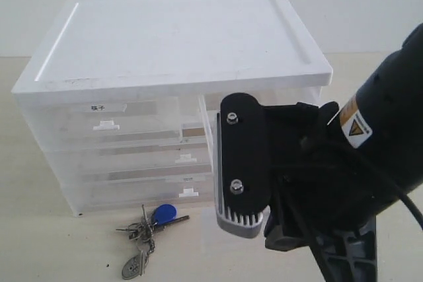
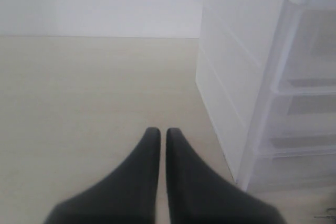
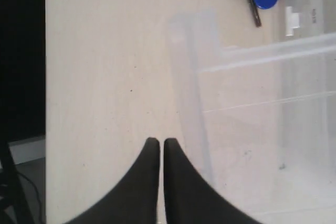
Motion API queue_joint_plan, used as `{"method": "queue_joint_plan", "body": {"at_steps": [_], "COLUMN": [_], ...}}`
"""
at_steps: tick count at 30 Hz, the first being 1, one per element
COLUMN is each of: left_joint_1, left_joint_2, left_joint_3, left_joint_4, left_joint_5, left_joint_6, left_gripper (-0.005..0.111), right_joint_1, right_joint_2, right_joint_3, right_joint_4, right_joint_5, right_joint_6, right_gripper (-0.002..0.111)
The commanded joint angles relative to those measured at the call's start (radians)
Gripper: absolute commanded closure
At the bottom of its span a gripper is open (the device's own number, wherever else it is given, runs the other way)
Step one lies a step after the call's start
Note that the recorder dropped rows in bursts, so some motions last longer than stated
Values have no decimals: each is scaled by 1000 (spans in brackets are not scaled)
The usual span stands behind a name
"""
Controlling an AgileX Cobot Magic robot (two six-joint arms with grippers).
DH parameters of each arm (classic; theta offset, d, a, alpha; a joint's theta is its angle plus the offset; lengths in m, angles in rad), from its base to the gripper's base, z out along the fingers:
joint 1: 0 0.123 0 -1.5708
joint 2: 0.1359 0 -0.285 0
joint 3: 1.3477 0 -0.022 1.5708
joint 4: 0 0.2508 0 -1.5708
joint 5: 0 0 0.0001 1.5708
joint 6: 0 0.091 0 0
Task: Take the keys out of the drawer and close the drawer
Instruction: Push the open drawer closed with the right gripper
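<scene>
Keys (image 1: 151, 229) on the worktop (image 1: 39, 242), drawer (image 3: 247, 129) pulled out.
Both pincers are pressed together, empty: the right pincer (image 3: 161, 148) hangs over the open drawer's edge, the left pincer (image 2: 163, 137) raised beside the cabinet (image 2: 231, 77). The keys lie just in front of the cabinet, apart from both pincers.

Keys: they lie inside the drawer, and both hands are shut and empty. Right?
No. The exterior view shows the keys on the table in front of the cabinet, not inside the drawer. The left hand and right hand are shut and empty.
</scene>
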Motion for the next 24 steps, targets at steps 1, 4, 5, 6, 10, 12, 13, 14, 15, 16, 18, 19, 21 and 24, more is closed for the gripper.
{"method": "queue_joint_plan", "body": {"at_steps": [1, 4, 5, 6, 10, 12, 13, 14, 15, 16, 18, 19, 21, 24], "left_joint_1": [0, 0, 0, 0, 0, 0, 0, 0, 0, 0, 0, 0, 0, 0], "left_joint_2": [3, 3, 3, 3, 3, 3, 3, 3, 3, 3, 3, 3, 3, 3], "left_joint_3": [-4, -4, -4, -4, -4, -4, -4, -4, -4, -4, -4, -4, -4, -4], "left_joint_4": [0, 0, 0, 0, 0, 0, 0, 0, 0, 0, 0, 0, 0, 0], "left_joint_5": [-11, -11, -11, -11, -11, -11, -11, -11, -11, -11, -11, -11, -11, -11], "left_joint_6": [3, 3, 3, 3, 3, 3, 3, 3, 3, 3, 3, 3, 3, 3], "left_gripper": [102, 102, 102, 102, 102, 102, 102, 102, 102, 102, 102, 102, 102, 102], "right_joint_1": [1, 1, 1, 1, 1, 1, 1, 1, 1, 1, 1, 1, 1, 1], "right_joint_2": [-3, -3, -3, -3, -3, -3, -3, -3, -3, -3, -3, -3, -3, -3], "right_joint_3": [1, 1, 1, 1, 1, 1, 1, 1, 1, 1, 1, 1, 1, 2], "right_joint_4": [-111, -165, -168, -170, -203, -243, -266, -295, -334, -357, -413, -435, -466, -499], "right_joint_5": [-64, -73, -75, -83, -92, -94, -98, -103, -110, -119, -144, -158, -188, -243], "right_joint_6": [42, 68, 68, 68, 68, 70, 72, 87, 103, 127, 170, 182, 200, 205], "right_gripper": [108, 108, 108, 108, 108, 108, 108, 108, 108, 108, 108, 108, 108, 108]}}
